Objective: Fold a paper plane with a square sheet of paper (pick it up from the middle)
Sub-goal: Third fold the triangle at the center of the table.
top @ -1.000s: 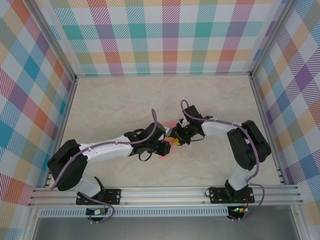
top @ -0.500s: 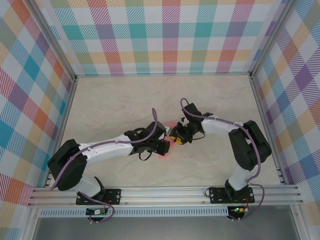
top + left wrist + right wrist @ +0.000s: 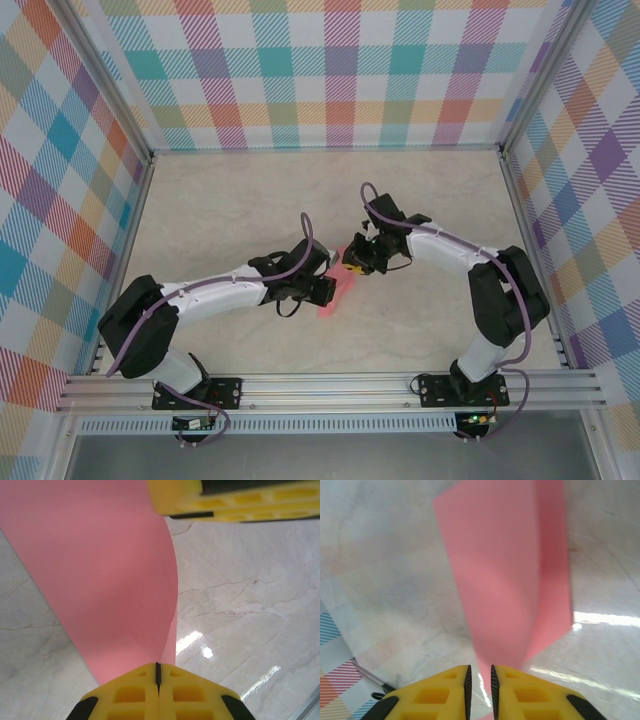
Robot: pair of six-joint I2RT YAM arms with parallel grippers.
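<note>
The square sheet of paper (image 3: 336,298) is a folded salmon-pink piece held above the table's middle. My left gripper (image 3: 325,291) is shut on its near end; in the left wrist view the paper (image 3: 100,570) fans up and away from the closed jaws (image 3: 158,672). My right gripper (image 3: 350,265) meets it from the far right, and its yellow fingers (image 3: 240,502) show at the paper's far end. In the right wrist view the paper (image 3: 505,570) tapers down into a narrow gap between the jaws (image 3: 480,680), with table glare visible in that gap.
The marble-look tabletop (image 3: 250,210) is ringed by checked walls (image 3: 340,70) on three sides and an aluminium rail (image 3: 330,388) at the near edge. A strip of checked wall (image 3: 335,680) shows low on the left of the right wrist view.
The right gripper has shifted away from the bases, and its jaws have narrowed around the paper. More pink paper now hangs below the left gripper, which has now shut.
</note>
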